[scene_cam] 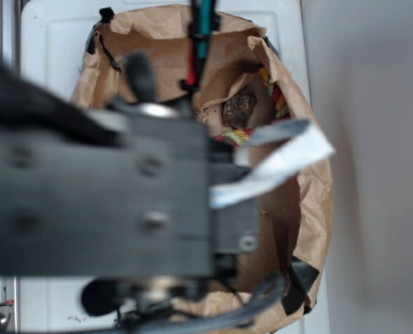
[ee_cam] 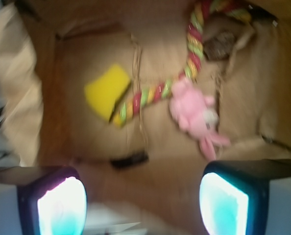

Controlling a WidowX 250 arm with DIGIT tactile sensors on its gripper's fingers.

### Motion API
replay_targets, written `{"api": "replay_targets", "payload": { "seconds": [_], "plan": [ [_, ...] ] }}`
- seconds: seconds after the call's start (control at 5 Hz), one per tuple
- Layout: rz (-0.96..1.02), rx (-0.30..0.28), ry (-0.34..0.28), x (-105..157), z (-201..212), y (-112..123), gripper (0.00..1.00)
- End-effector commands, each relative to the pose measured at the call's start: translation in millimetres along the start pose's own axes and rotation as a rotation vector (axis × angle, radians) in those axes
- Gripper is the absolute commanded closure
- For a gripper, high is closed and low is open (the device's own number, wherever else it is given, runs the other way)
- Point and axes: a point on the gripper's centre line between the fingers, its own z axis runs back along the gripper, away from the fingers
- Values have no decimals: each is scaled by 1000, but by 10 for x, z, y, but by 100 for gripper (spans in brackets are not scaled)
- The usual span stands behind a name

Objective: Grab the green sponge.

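Exterior view: the robot arm fills the left and centre of the picture, blurred and close to the lens, and hides most of the scene. Behind it a brown paper lining is spread over a white tray. A dark, rough lump lies on the paper near the top, with a short stretch of twisted rope just below it. Neither the sponge nor the fingertips can be seen from here, so this view does not show how the jaws stand.

Wrist view: the gripper looks down on the paper, its 2 fingers at the bottom corners of the picture, spread wide with nothing between them. The green sponge, in fact yellow and flat, lies on the paper left of centre, well above the fingers in the picture. One corner touches or slightly overlaps the lower end of the rope, which runs up and to the right. A pink plush bunny sits beside the rope, to the right of the sponge.

Step in hand, as a judgement: the approach; no grasp has begun. The next move calls for shifting toward the sponge until it sits centred between the fingers, then descending and closing on the foam alone, clear of the rope end.
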Motion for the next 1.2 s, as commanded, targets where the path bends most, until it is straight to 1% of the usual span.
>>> {"api": "replay_targets", "payload": {
  "seconds": [0.0, 0.6, 0.8, 1.0],
  "plan": [
    [37, 22, -63, 246, -168, 185, 0],
    [37, 22, -63, 246, -168, 185, 0],
    [290, -45, -124, 240, -231, 217, 0],
    [534, -72, -113, 356, -236, 194, 0]
  ]
}}
